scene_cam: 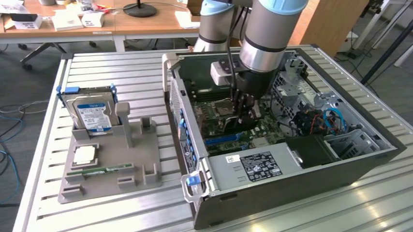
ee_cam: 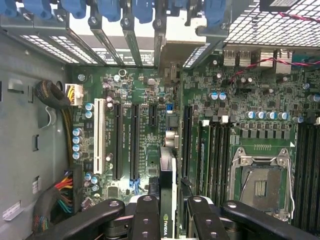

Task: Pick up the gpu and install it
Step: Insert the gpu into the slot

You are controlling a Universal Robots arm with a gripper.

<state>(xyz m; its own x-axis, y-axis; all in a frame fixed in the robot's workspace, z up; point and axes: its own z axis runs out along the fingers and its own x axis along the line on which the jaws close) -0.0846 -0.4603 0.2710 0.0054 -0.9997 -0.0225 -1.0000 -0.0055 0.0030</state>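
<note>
wrist view: gpu (ee_cam: pixel 167 172) edge-on above the motherboard (ee_cam: pixel 125 85) slots
jaws: narrow, clamped on the gpu
done: gpu picked up, inside the computer case (scene_cam: pixel 290 193)
left: seating in its slot, seemingly

A slatted metal table (scene_cam: pixel 110 67) ran across the middle, and bright light glinted off the slats at its near edge. Behind it stood a wooden desk (scene_cam: pixel 135 25), cluttered with small white boxes (scene_cam: pixel 67 20) and a round black stand base (scene_cam: pixel 140 9). Under the desk, splayed chair legs (scene_cam: pixel 42 50) sat on grey floor (scene_cam: pixel 26 87). Loose cables (scene_cam: pixel 9 118) trailed at the exterior view's left, and a pale wooden panel (scene_cam: pixel 335 24) rose at its right.
</note>
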